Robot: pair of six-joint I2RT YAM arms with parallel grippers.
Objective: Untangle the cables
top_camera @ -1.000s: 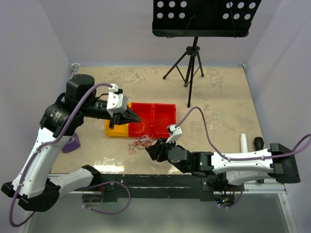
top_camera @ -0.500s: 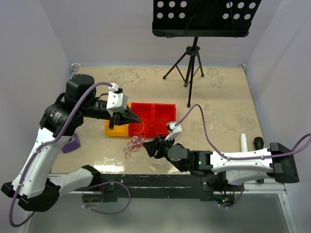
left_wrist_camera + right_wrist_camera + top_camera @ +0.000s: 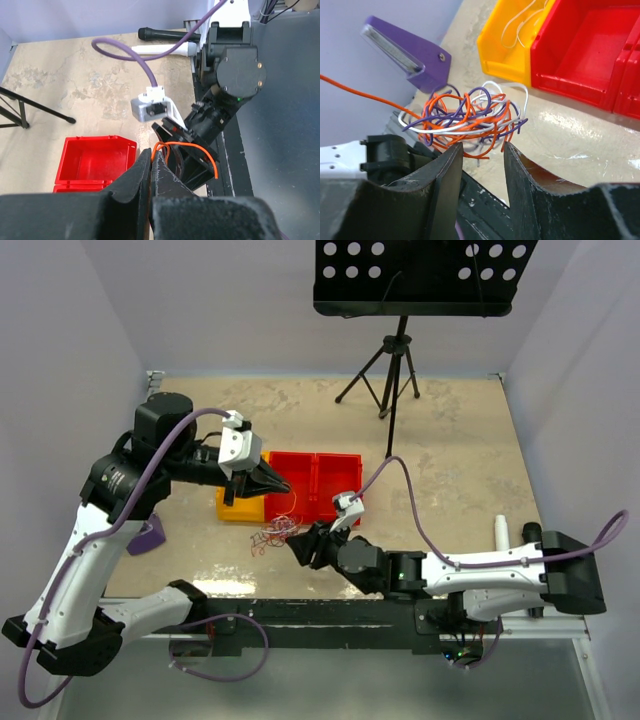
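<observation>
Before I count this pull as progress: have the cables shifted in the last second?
Yes. The cables have slid left: they lay in front of the red bin's left half, and now sit at its seam with the yellow bin.

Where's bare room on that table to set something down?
Free: between the red bins and the tripod, and from the bins rightward to the white tube. Crowded: around the cable tangle, near the left tool and right tool.

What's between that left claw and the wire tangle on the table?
One thin orange wire, pinched in the left claw, leads off the tangle; the right wrist view shows it best.
</observation>
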